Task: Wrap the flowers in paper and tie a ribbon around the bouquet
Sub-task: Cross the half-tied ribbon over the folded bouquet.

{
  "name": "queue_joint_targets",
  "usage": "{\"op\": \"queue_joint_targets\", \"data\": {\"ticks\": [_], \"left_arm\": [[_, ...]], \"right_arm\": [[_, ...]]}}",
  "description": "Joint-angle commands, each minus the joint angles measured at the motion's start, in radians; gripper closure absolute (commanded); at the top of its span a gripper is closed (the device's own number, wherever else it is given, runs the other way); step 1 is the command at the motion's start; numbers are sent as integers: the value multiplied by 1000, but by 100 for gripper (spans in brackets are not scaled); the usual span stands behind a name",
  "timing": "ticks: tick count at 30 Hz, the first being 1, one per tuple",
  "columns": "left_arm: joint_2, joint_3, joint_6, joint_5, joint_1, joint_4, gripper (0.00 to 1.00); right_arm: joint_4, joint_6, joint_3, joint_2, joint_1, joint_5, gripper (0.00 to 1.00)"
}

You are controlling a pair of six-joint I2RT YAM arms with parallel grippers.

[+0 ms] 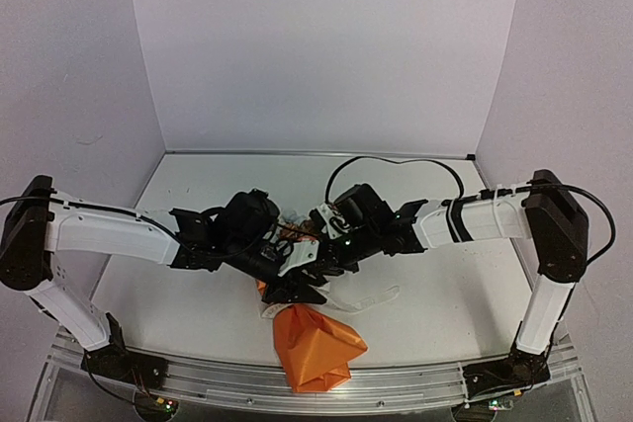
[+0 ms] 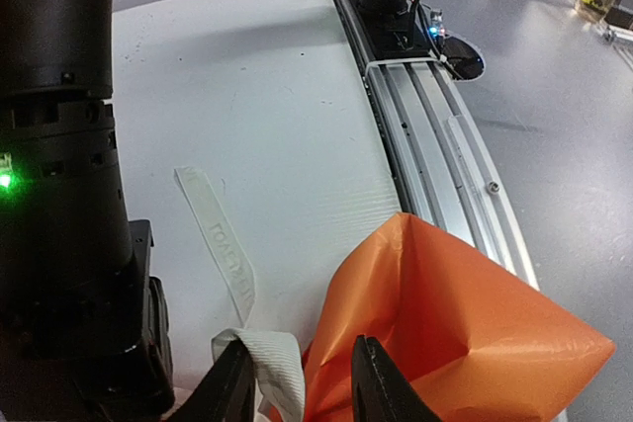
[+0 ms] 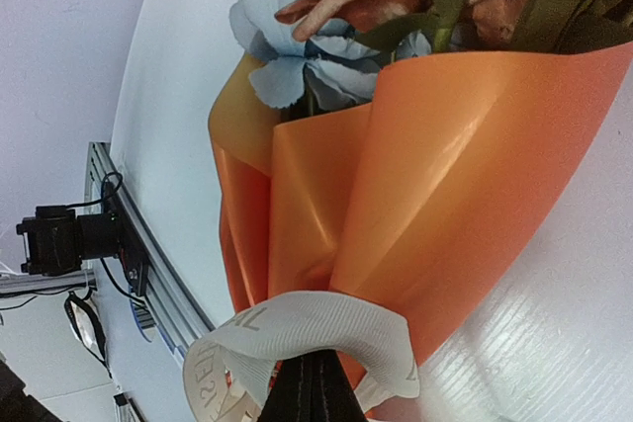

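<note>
Lying on the white surface (image 2: 267, 96), close to the front rail (image 2: 425, 126): the bouquet (image 1: 315, 343), with orange paper (image 3: 445, 175) wrapped around it and flaring out toward the rail. Poking from the far, wide end: the flowers (image 3: 336, 17), pale blue and rust among green leaves. Looping around the pinched waist of the paper: the ribbon (image 3: 297, 328), one loose end trailing flat across the surface. Left fingers (image 2: 381, 387) partly apart, ribbon against one, paper against the other; impossible to tell whether gripping. Right fingers (image 3: 315, 392) pressed together, tips right at the ribbon loop; unclear whether pinching it.
</note>
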Motion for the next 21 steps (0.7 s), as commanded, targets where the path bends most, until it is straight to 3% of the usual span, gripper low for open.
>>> {"op": "queue_joint_targets", "data": {"ticks": [1,12,18,21], "left_arm": [[-51,-36,-87,-73,1,172,56],[-185,-123,-249,-145,5,297,33],[-188,-112,-231,-112,4,255,34],[-195,-112,-245,-159,6,249,38]], "right_arm": [[31,-22,13,13,-2,-59,100],[32,-29,-5,15,-1,-80,100],[25,-32,-7,17,1,-80,100],[20,-38,-8,14,1,-77,100]]}}
